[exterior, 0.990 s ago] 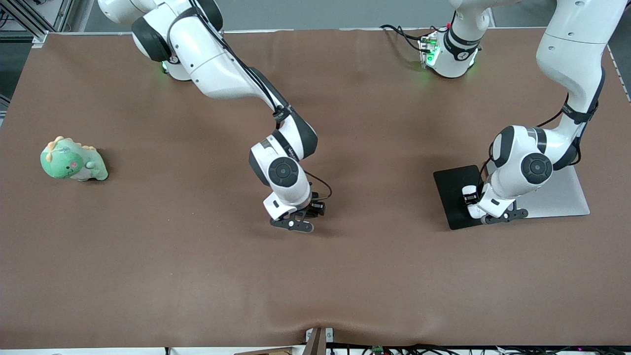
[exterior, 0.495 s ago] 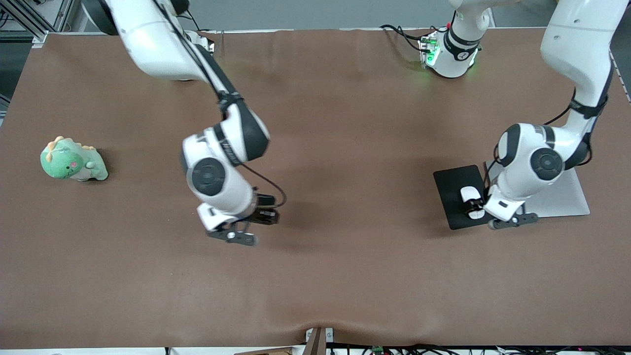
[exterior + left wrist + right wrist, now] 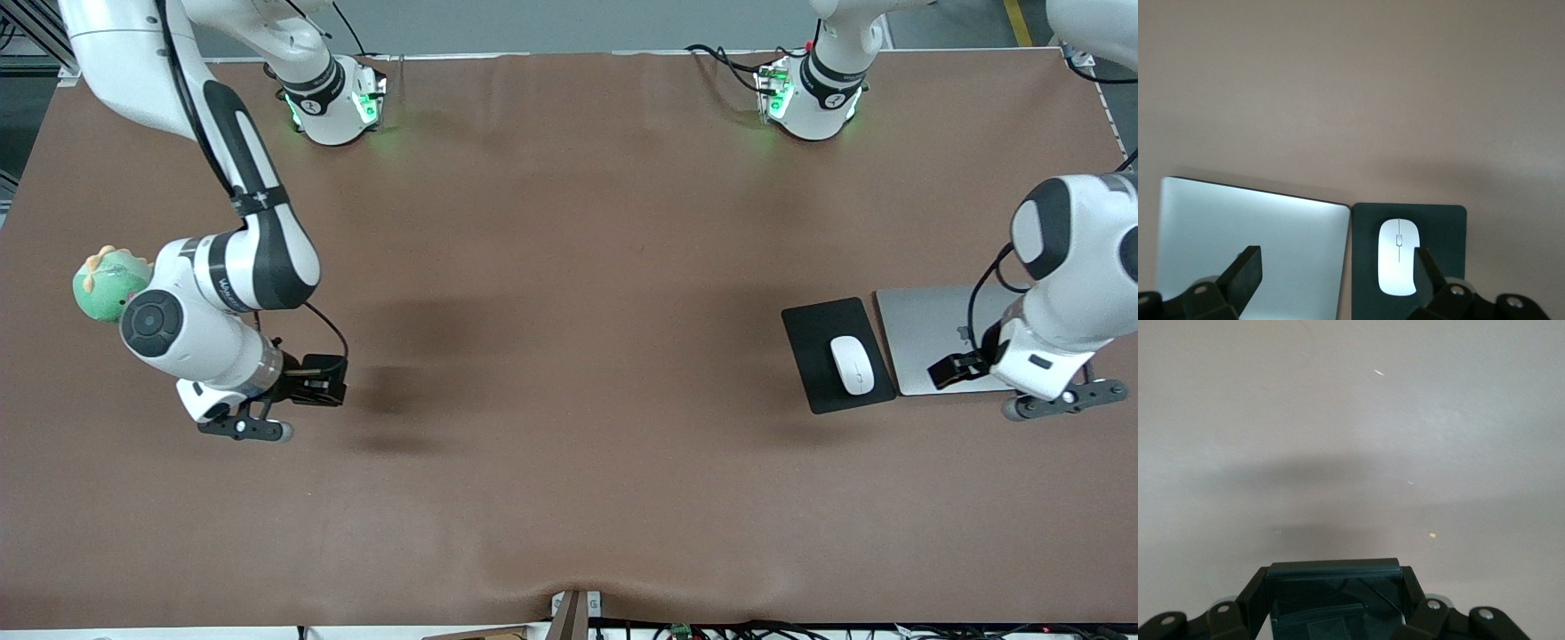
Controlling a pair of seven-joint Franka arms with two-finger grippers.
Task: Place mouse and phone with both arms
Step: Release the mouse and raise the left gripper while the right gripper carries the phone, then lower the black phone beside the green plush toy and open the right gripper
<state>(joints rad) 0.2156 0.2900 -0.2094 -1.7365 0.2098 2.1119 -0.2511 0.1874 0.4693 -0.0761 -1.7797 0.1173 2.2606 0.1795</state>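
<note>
Gripping the phone in my right gripper over bare surface — left gripper fingers spread, empty, mouse on its pad.

The left gripper has let go of the mouse (now alone on the mouse pad) and swung outward; the right gripper, clamping the phone, swung toward the dinosaur toy.

mouse on mouse pad; laptop just beside pad | toy at right arm's end
</note>
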